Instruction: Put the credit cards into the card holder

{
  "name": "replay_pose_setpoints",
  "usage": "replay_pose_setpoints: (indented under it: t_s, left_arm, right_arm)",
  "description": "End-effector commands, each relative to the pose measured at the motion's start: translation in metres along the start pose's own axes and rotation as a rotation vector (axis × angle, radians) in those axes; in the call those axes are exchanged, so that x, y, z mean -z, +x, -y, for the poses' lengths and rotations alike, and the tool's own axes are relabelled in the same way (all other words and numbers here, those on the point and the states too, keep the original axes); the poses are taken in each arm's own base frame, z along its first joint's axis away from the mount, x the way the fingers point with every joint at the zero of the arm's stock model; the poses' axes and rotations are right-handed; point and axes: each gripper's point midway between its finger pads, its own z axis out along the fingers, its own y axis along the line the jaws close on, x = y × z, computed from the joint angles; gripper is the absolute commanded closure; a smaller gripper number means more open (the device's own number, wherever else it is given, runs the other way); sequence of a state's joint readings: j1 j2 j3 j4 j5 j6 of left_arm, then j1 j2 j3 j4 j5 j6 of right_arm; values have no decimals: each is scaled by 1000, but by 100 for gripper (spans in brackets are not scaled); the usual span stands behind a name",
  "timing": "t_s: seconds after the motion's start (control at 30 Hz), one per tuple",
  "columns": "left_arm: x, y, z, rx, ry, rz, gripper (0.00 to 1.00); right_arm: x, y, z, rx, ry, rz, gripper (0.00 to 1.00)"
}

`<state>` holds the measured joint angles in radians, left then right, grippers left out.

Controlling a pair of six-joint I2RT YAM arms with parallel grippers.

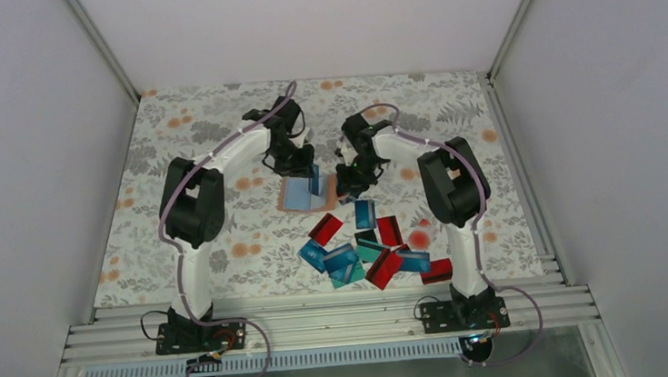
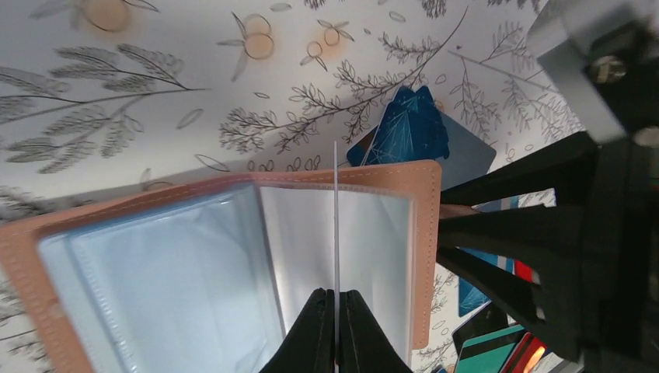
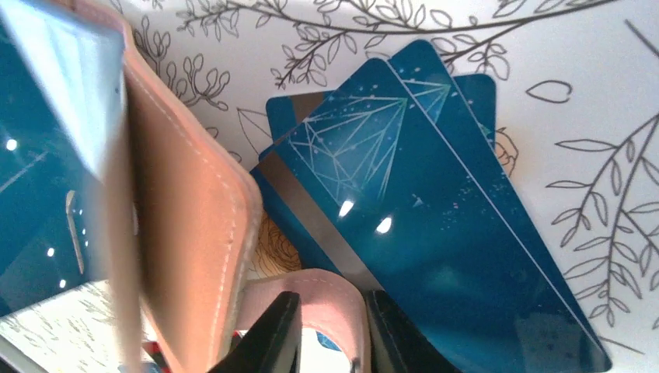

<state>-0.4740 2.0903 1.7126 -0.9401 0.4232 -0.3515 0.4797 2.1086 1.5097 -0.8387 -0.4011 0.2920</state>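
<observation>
The card holder (image 1: 295, 196) lies open on the floral cloth, tan with clear sleeves (image 2: 155, 272). My left gripper (image 2: 336, 299) is shut on one thin card (image 2: 336, 217), seen edge-on and held upright over the holder's right half (image 2: 423, 233); in the top view this card is blue (image 1: 315, 179). My right gripper (image 3: 330, 326) is at the holder's right edge, its jaws slightly parted on either side of a curled tan flap (image 3: 342, 291). Blue credit cards (image 3: 404, 194) lie fanned just beside that edge.
A heap of red, blue and teal cards (image 1: 368, 249) lies on the cloth near the right arm's base. White walls and metal rails (image 1: 324, 322) border the cloth. The two grippers are close together, with the right one's black fingers (image 2: 505, 233) showing in the left wrist view.
</observation>
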Motion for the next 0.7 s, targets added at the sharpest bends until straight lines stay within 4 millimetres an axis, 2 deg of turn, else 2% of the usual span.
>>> replay_pose_setpoints:
  t_s: [0.0, 0.33, 0.5, 0.67]
  left_arm:
    - [-7, -2, 16, -27, 29, -14, 98]
    - [-19, 0, 7, -13, -23, -32, 98]
    - [-16, -2, 9, -8, -9, -19, 98]
    - [-17, 1, 9, -3, -4, -22, 98]
  right_arm:
    - [10, -11, -6, 16, -40, 30, 76]
    - [44, -21, -22, 18, -149, 100, 53]
    - [36, -17, -38, 38, -268, 73, 46]
    - [24, -15, -36, 37, -291, 49, 41]
